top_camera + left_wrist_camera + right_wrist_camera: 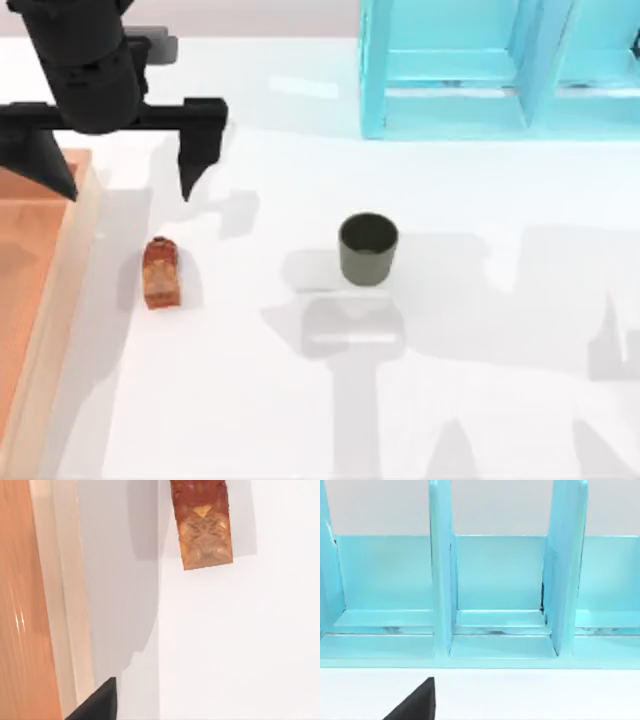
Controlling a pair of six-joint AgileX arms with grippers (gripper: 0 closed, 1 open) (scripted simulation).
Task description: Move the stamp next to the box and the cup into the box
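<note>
Stamp (161,272) lies on the counter just beside the box (70,262), seemingly placed, while my left claw (128,172) hangs wide above it, so next I must fetch the cup (368,248).

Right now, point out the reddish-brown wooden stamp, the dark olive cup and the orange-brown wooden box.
Reddish-brown wooden stamp (161,273): top view, its body.
Dark olive cup (368,262): top view, its outer wall.
Orange-brown wooden box (70,262): top view, its pale rim.

text: none legible | stamp (161,272): pale markings, unreadable
</note>
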